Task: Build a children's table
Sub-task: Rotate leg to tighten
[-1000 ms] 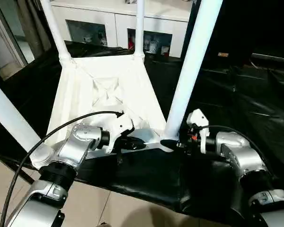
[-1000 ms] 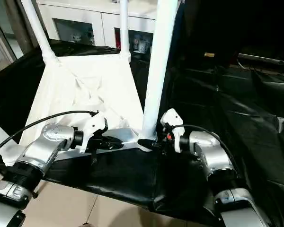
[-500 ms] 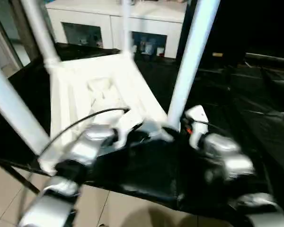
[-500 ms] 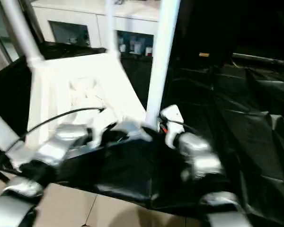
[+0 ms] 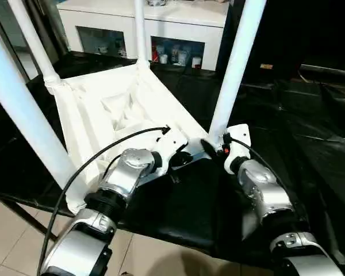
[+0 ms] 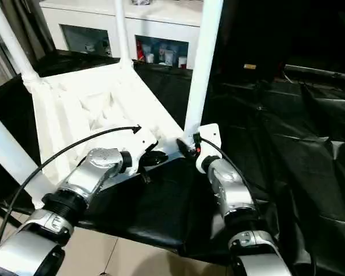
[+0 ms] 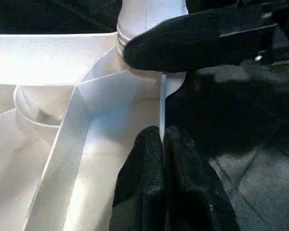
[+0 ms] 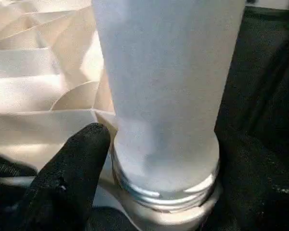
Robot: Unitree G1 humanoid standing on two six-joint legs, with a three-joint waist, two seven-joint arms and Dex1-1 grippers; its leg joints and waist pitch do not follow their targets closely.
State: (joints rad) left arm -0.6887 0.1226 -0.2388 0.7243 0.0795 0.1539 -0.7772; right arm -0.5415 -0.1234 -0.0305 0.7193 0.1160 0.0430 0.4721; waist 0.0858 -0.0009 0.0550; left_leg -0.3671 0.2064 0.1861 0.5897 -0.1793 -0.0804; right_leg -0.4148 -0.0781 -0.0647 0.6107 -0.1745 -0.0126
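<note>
The tabletop (image 5: 121, 109) beside the left pincer (image 5: 187, 158) was white, its ribbed underside plain. The legs (image 5: 237, 69) were the same white; the one at the right pincer (image 5: 210, 145) ended in a silver threaded ring (image 8: 164, 190). Both pincers had black fingers (image 7: 149, 183) on silver forearms (image 5: 264, 192). Under them lay glossy black sheeting (image 5: 310, 132). Beyond stood a white cabinet (image 5: 161, 23).

No text, label or number is readable.
</note>
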